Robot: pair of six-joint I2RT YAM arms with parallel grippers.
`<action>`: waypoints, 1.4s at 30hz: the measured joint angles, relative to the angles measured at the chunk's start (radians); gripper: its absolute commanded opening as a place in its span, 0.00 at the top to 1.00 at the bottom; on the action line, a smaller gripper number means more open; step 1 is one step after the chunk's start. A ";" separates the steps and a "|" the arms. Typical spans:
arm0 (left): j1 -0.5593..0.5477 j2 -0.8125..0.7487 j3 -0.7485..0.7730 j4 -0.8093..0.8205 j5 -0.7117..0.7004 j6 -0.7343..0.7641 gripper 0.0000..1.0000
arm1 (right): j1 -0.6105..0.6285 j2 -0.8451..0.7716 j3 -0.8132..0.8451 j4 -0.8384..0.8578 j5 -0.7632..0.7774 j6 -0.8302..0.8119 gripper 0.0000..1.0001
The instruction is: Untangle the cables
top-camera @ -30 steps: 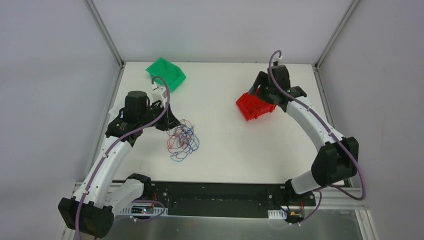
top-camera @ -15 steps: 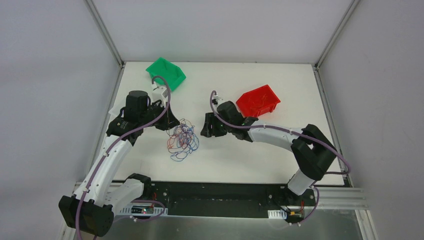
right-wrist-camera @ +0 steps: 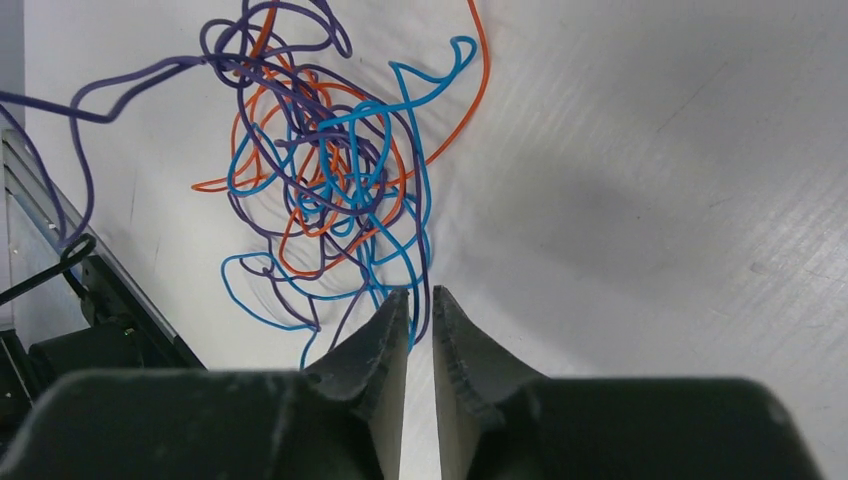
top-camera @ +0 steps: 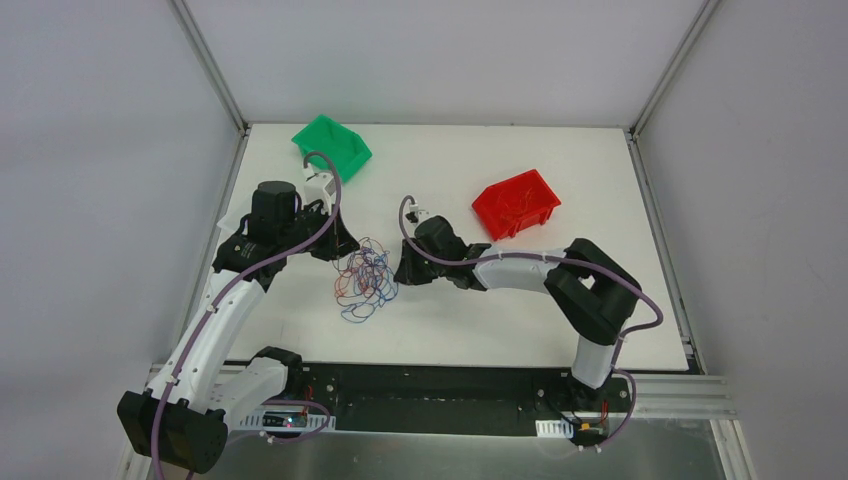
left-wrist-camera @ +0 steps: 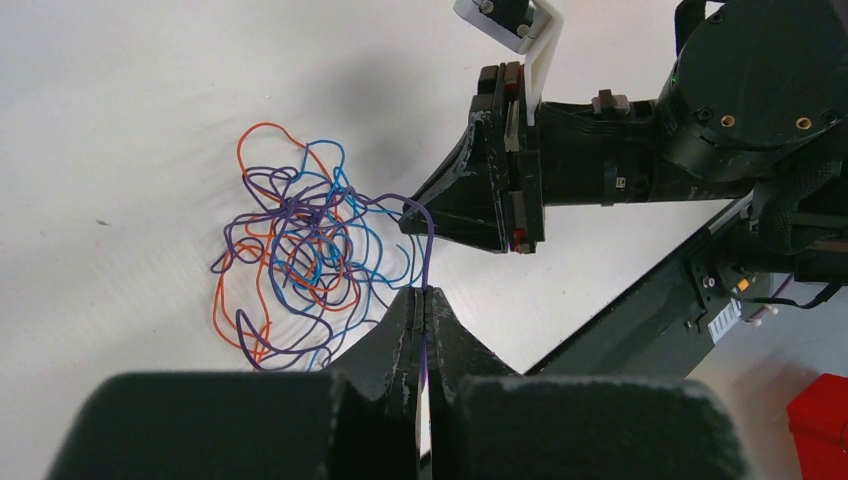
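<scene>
Pinching one purple strand (left-wrist-camera: 430, 245) between closed fingers, the left gripper (left-wrist-camera: 422, 292) sits at ten o'clock of the cables (top-camera: 365, 275), a loose tangle on the white table (top-camera: 520, 310). At their three o'clock, the right gripper (right-wrist-camera: 420, 297) shows a narrow gap, its tips at the tangle's edge.

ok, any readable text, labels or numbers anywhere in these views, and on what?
None legible.
small white mark on the right arm's wrist: too small to read.
white strips on the base rail: blurred, unreadable.
green bin, red bin, cables: no print visible.
</scene>
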 measured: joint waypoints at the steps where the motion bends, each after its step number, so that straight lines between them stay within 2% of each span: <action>1: 0.000 0.000 0.000 0.000 0.000 0.000 1.00 | 0.001 0.000 0.002 0.003 0.002 0.003 0.94; 2: 0.000 0.000 0.000 0.000 0.000 0.000 1.00 | 0.002 0.000 0.003 0.006 0.005 0.004 0.99; 9: 0.000 0.001 0.000 -0.005 -0.051 0.001 1.00 | 0.003 -0.027 -0.007 -0.002 0.072 -0.002 1.00; 15: 0.005 -0.003 0.000 -0.035 -0.238 -0.008 1.00 | -0.023 -0.194 -0.106 -0.066 0.213 0.012 1.00; 20: 0.042 -0.035 0.000 -0.065 -0.441 -0.037 1.00 | -0.181 -0.417 -0.272 -0.161 0.327 0.100 1.00; 26: 0.067 -0.040 0.000 -0.076 -0.543 -0.061 1.00 | -0.463 -0.700 -0.418 -0.332 0.431 0.175 1.00; 30: 0.068 -0.028 0.000 -0.076 -0.514 -0.060 1.00 | -0.569 -0.810 -0.420 -0.402 0.430 0.159 1.00; 35: 0.068 0.017 0.000 -0.080 -0.499 -0.059 1.00 | -0.577 -0.901 -0.389 -0.489 0.440 0.126 1.00; 42: 0.068 0.031 0.009 -0.132 -0.689 -0.085 1.00 | -0.710 -1.000 -0.249 -0.629 0.582 0.115 1.00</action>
